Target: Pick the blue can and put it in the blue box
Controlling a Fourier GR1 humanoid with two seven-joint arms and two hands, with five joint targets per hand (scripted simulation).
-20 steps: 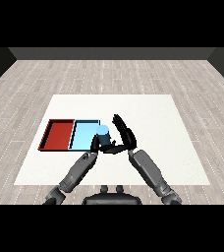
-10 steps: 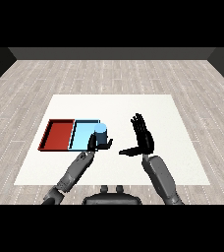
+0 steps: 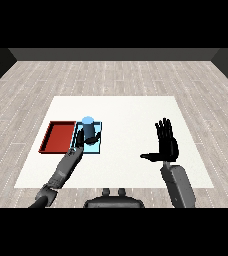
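The blue can (image 3: pixel 88 127) stands upright over the light blue tray (image 3: pixel 98 145), left of the table's middle. My left hand (image 3: pixel 81 140) is curled round the can's lower part from the near side; the can's base is hidden by it. Whether the can rests on the tray floor or is held just above it I cannot tell. My right hand (image 3: pixel 167 145) is far to the right over bare table, upright, fingers straight and thumb out to the left, holding nothing.
The red tray (image 3: pixel 58 137) lies touching the blue tray's left side. The white table (image 3: pixel 131 115) spreads wide between the trays and my right hand; grey plank floor lies beyond its edges.
My right hand let go of the can's side and swung far to the right. My left hand carried the can leftward, from the blue tray's right edge to over the tray.
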